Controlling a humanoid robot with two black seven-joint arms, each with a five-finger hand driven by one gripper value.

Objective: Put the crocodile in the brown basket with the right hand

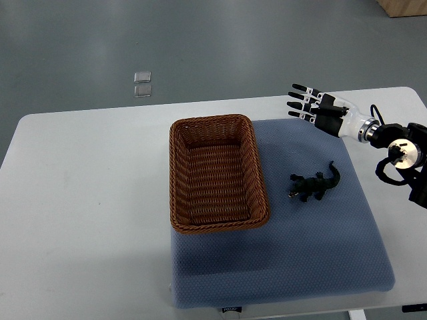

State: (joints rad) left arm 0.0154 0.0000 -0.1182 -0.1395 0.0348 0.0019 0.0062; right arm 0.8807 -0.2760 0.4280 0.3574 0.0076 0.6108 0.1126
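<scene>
Crocodile (pixel 315 185) sits on mat (pixel 300 247), 3 o'clock of basket (pixel 179 175). My right hand (pixel 321 109) hangs at croc's 12 o'clock, fingers spread, holding nothing.

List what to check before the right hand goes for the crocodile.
1. Right robot hand open and holding nothing: ok.
2. Crocodile lies free on the blue mat, with nothing over it: ok.
3. Robot hand positioned over the crocodile: not ok; it is off toward the far edge of the mat.
4. Brown basket empty and unobstructed: ok.
5. Gap between crocodile and basket for the fingers: ok.
6. Height of the robot hand above the mat: cannot tell.
</scene>
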